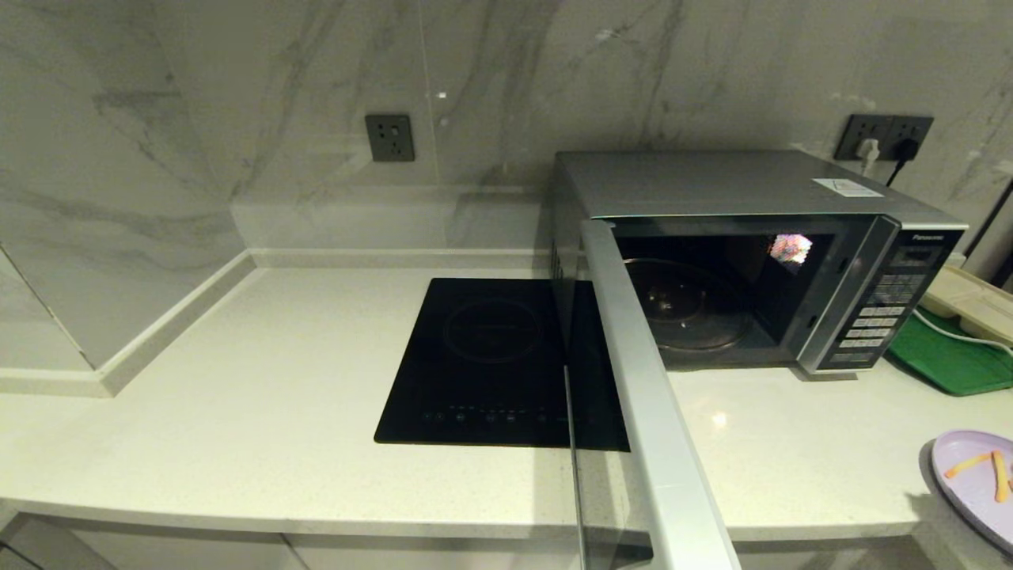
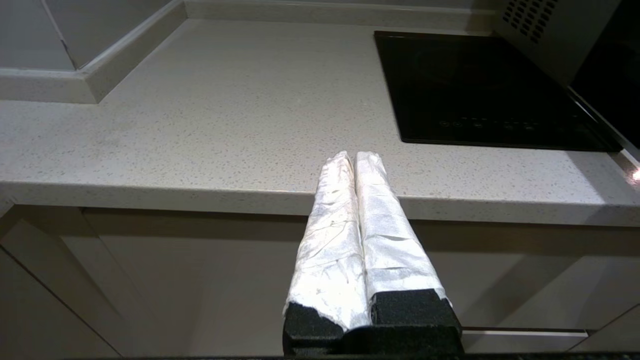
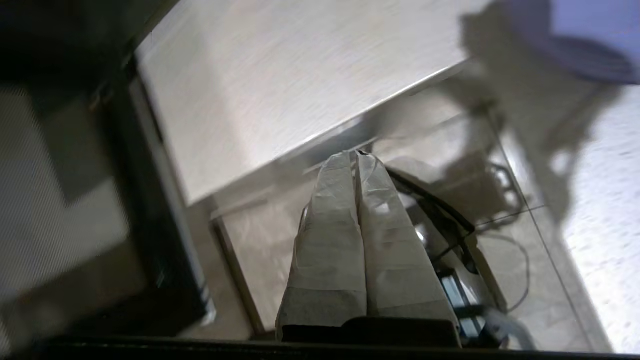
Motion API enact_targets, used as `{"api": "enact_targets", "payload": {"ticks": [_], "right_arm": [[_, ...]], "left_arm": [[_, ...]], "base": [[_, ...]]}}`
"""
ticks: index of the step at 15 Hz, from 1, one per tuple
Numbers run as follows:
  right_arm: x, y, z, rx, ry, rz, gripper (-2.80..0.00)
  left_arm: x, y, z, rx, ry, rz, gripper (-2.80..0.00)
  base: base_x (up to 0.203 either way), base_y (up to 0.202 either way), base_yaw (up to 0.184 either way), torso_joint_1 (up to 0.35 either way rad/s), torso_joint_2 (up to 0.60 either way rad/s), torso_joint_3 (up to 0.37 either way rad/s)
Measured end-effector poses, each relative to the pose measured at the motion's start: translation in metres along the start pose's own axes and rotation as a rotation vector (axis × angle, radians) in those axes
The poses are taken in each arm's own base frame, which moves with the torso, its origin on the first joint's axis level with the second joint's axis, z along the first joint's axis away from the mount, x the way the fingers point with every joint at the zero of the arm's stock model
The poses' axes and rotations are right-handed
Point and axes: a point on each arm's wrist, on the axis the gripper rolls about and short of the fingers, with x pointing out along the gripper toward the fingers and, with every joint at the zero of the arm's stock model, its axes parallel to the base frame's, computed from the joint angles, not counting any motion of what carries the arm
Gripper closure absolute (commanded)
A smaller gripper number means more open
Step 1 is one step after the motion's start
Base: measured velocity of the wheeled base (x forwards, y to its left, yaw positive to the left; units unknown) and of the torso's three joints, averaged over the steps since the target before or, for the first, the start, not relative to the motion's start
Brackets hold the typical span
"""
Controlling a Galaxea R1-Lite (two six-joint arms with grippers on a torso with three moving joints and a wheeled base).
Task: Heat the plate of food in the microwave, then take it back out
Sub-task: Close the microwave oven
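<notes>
- Left gripper (image 2: pixel 354 156): white-wrapped fingers pressed together, holding nothing, low before the pale speckled stone counter (image 1: pixel 237 412) edge.
- Silver box-shaped microwave (image 1: pixel 736 186): door swung wide; only its glass turntable (image 1: pixel 688 305) inside.
- Right gripper (image 3: pixel 356 156): fingers closed, empty, above counter level.
- Round pale lilac plate of food (image 1: pixel 969 475), orange-yellow sticks on it, sits at the counter's right edge.
- Judged: loading step; next, grasp the plate rim.

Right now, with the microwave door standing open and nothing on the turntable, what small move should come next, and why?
Probably the right gripper, shut and above counter level, should move toward the round pale lilac plate of fries at the counter's right front. The silver Panasonic microwave is open and its glass turntable bare, so the plate has yet to go in. The left gripper sits shut at the counter front.
</notes>
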Motion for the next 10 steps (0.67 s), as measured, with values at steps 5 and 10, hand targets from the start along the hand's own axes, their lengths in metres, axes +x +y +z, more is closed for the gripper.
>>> {"api": "enact_targets", "payload": {"ticks": [5, 10], "right_arm": [[-0.082, 0.073, -0.011, -0.300, -0.014, 0.123, 0.00], [-0.121, 0.120, 0.006, -0.507, -0.046, 0.125, 0.00]], "left_arm": [[0.000, 0.000, 0.000, 0.000, 0.000, 0.000, 0.00], [0.000, 0.000, 0.000, 0.000, 0.000, 0.000, 0.00]], "base": [[0.000, 0.000, 0.000, 0.000, 0.00, 0.000], [0.000, 0.000, 0.000, 0.000, 0.00, 0.000]]}}
